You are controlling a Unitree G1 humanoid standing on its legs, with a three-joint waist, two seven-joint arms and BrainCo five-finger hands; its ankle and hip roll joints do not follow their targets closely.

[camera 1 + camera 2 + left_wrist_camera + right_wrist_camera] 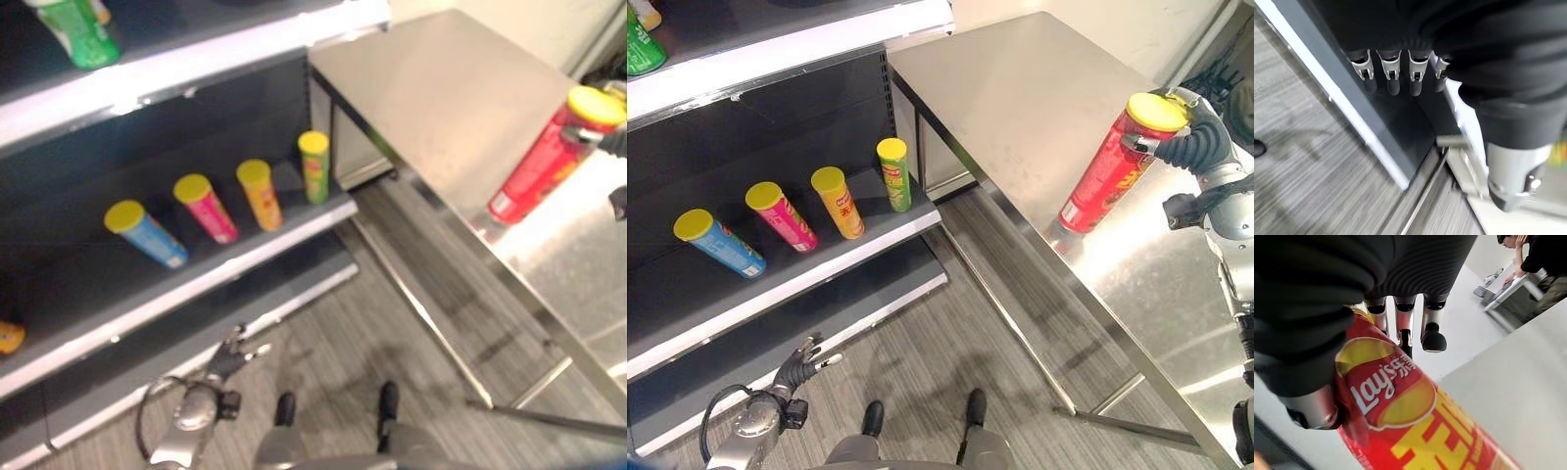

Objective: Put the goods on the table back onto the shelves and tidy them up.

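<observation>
While tilted, red can (1105, 173) in right robot hand (1187, 143).

Right hand (1327, 308) curled round red can (1410, 421); person (1535, 252) beyond.

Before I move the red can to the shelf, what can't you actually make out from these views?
- Red can: whether its base rests on the table; right wrist view crops it.
- Right robot hand: thumb contact hidden behind the can.
- Green item on the top shelf: cut off by the frame edge.
- Orange item: cropped at the left edge.
</observation>
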